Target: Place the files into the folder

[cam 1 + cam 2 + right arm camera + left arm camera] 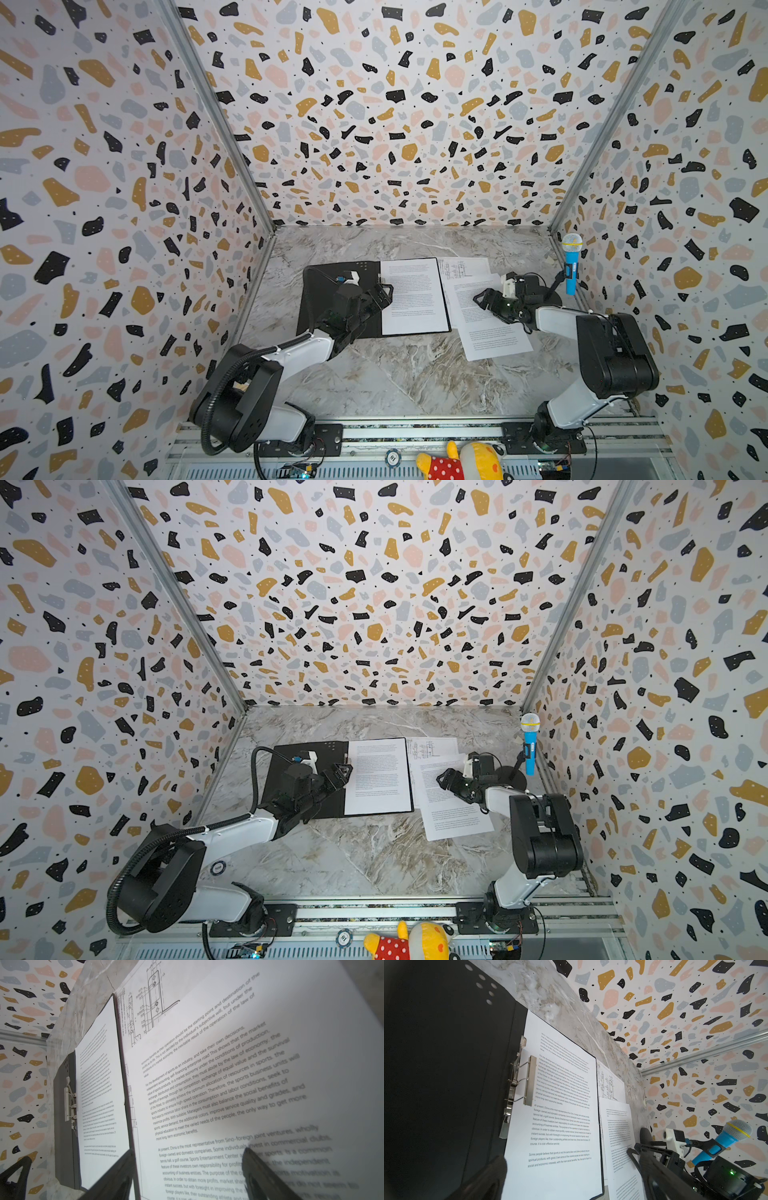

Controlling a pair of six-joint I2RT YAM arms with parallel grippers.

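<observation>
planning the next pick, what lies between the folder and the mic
A text sheet lying over a drawing sheet, the right tool above the text sheet, in both top views.

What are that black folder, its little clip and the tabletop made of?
Folder: probably matte plastic or coated card; flat, dull black, no shine.
Clip: metal, going by its silvery gleam and thin wire springs.
Tabletop: marble look, grey-brown veins with a soft sheen; may be printed laminate, not stone.
</observation>
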